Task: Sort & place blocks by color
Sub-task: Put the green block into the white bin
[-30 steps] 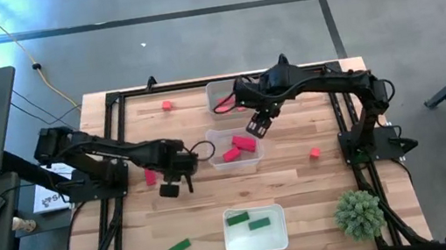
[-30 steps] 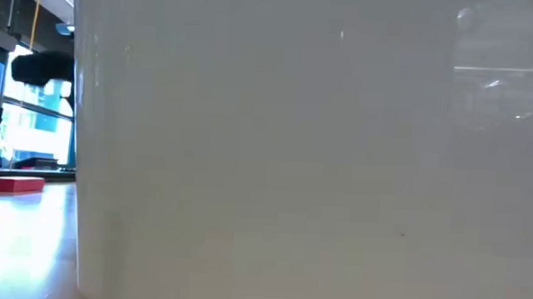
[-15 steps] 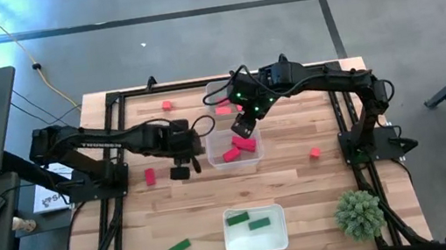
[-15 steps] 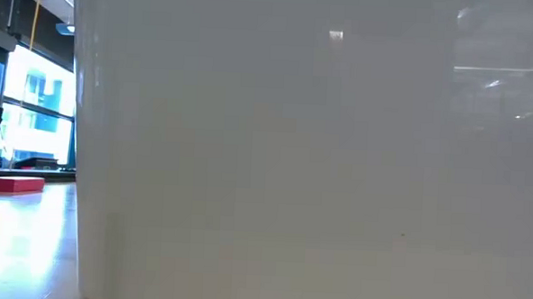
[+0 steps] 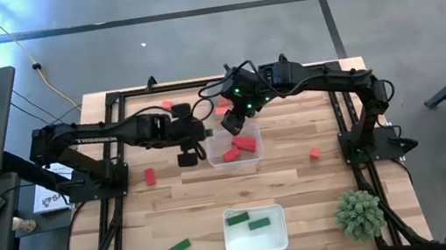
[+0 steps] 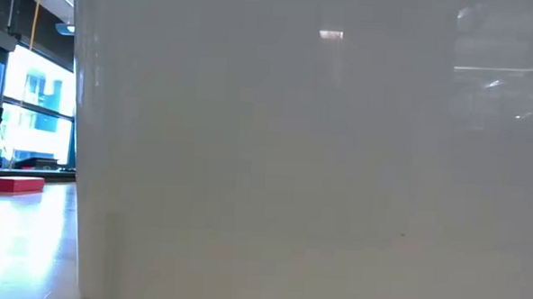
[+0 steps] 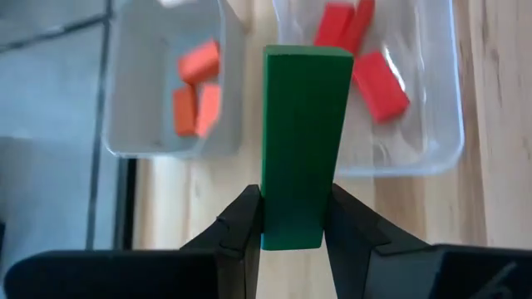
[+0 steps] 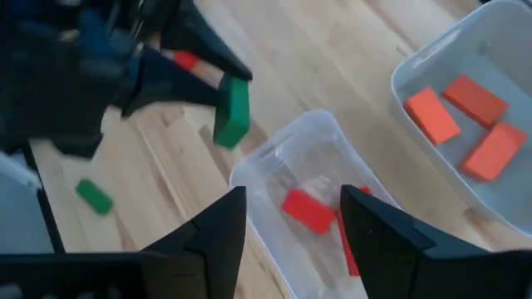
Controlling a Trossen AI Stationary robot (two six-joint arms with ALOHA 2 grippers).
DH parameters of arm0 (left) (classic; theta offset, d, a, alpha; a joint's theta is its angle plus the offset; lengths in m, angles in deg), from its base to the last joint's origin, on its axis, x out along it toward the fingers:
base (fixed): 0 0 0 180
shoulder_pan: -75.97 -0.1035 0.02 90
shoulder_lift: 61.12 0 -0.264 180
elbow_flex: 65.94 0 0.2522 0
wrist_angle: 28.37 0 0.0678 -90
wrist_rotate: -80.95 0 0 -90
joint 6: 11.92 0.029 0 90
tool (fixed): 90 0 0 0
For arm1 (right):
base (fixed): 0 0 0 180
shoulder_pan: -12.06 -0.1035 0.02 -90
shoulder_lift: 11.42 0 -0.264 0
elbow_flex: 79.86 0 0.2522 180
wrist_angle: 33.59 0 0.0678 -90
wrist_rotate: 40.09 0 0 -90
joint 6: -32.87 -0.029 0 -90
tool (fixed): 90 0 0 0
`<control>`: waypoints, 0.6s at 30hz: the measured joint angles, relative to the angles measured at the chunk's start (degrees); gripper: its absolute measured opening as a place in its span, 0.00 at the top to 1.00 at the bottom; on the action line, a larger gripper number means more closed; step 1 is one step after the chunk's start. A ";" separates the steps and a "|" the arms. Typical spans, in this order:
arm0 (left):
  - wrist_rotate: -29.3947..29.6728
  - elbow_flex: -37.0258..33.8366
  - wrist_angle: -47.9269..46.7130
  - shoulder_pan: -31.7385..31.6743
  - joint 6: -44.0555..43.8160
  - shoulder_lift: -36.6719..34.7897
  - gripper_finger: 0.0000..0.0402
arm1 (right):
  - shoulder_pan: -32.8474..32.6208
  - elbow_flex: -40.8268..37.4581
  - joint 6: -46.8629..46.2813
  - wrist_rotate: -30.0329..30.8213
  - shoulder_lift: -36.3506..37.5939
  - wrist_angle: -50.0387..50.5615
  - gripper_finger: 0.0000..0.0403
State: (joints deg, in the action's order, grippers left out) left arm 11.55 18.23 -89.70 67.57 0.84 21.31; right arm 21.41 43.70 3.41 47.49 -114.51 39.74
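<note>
My left gripper [image 5: 188, 155] hangs above the table just left of the middle clear tray [image 5: 251, 163], shut on a green bar block [image 7: 303, 124], which also shows in the right wrist view [image 8: 231, 112]. My right gripper [image 5: 230, 126] hovers open over the gap between the middle tray and the far tray [image 5: 211, 91], nothing between its fingers [image 8: 212, 241]. Red blocks [image 5: 239, 146] lie in the middle tray, orange blocks [image 8: 465, 116] in the far tray, and two green blocks [image 5: 248, 220] in the near white tray [image 5: 232, 246]. My left gripper pinches the green bar's end [image 7: 291, 228] between its two fingers, one on each long side. The bar sticks out ahead along the fingers, slanting down toward the table's far right. It is lifted clear of the table.
Loose blocks lie on the wood: a red one [image 5: 149, 177], an orange-red one [image 5: 314, 153], an orange one [image 5: 167, 105] and a green one [image 5: 179, 248]. A spiky plant ball [image 5: 359, 214] sits at the near right corner. A white tray wall [image 6: 293, 169] fills the low view.
My left gripper has risen and gone toward the far edge and the middle tray, carrying the green bar clear of the table. My right gripper has moved left, from over the middle tray's far right corner toward its far left, tipping as it went.
</note>
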 joint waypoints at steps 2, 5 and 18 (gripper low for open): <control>0.51 1.02 1.22 -0.17 0.82 0.00 0.81 | 0.00 0.00 -1.87 0.42 0.00 -1.16 0.53; 0.68 2.05 2.69 -0.28 2.64 0.00 0.81 | 0.00 0.00 -4.58 0.25 0.00 -3.61 0.53; 4.77 2.26 9.63 -0.63 10.41 0.00 0.81 | -0.15 0.00 -14.07 -1.13 0.00 -8.00 0.53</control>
State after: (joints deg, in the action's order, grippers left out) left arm 16.32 20.49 -80.07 66.93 11.25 21.31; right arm 21.25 43.70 -10.66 46.36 -114.51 31.74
